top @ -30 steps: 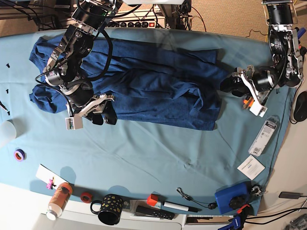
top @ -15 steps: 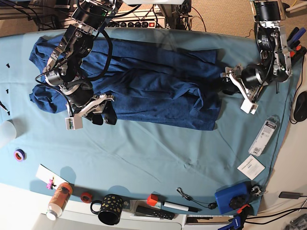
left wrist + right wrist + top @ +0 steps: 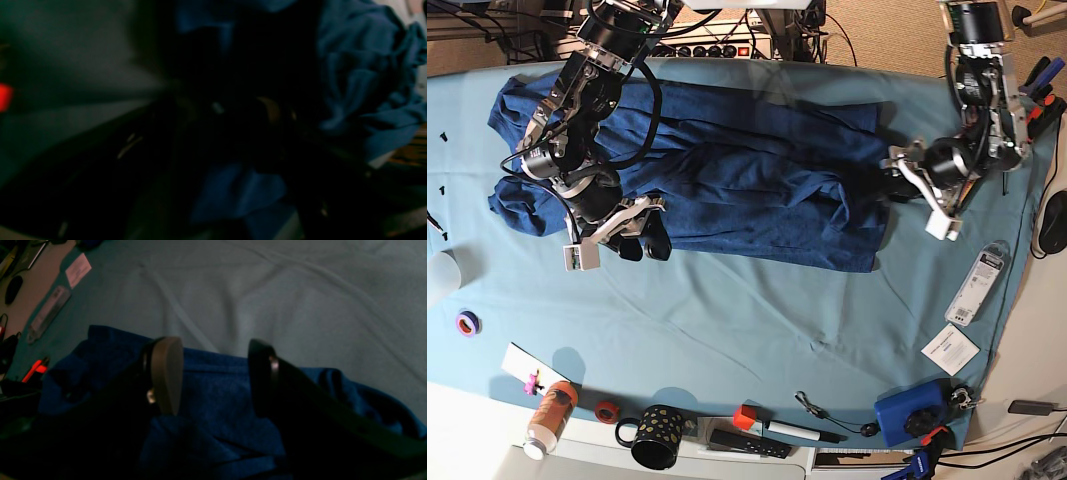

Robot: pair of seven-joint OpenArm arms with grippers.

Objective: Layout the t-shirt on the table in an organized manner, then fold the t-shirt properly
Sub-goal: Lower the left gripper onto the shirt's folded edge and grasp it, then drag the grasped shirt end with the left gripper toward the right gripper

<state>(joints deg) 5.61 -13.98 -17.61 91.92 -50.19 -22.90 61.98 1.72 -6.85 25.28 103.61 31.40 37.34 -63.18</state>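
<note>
Two arms over teal tabletop (image 3: 727, 320). Left in scene: right end effector (image 3: 649, 240) at near edge of t-shirt (image 3: 757, 180), jaws wide apart, nothing between them; wrist view shows pad (image 3: 166, 375) well above blue fabric. T-shirt lies crumpled across far half of tabletop, spread left to right, wrinkled. Right in scene: left end effector (image 3: 895, 178) at t-shirt's right edge, jaws spread; wrist view dark and blurred, cannot tell whether fabric is caught.
</note>
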